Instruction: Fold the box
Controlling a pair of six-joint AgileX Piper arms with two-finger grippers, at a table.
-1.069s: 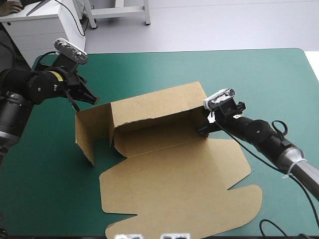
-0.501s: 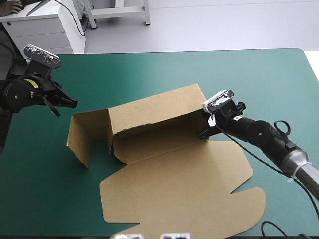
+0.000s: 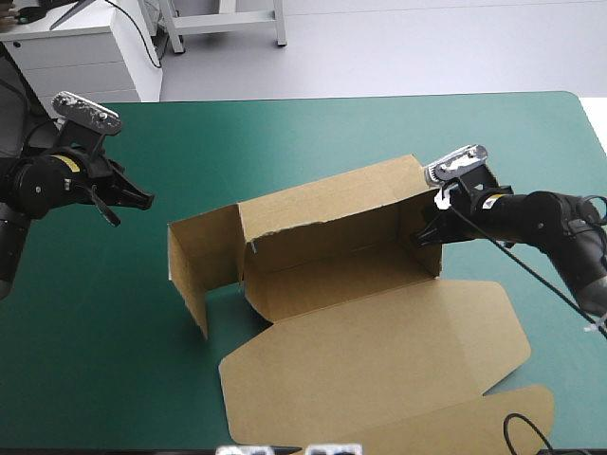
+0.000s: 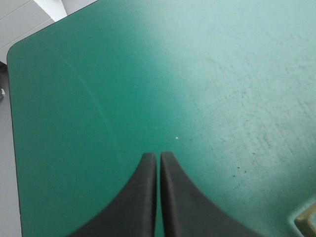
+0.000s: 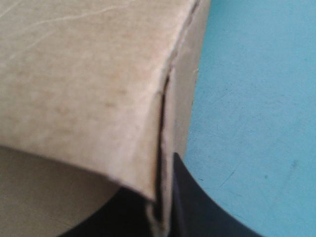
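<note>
At the middle of the teal-green bench (image 3: 285, 133): one brown box (image 3: 322, 223), part-formed, with its long rear wall raised, its left end flap standing out toward the near side, and its broad lid panel flat toward the near edge. Right arm's fingers (image 5: 197, 217), black, pinching the wall's right end corner, board between them. Left arm's fingers (image 4: 140, 202), black, pressed together over bare cover near the left edge, well apart from the box.

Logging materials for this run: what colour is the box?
Plain brown, no print; the box shows best in the high view.
</note>
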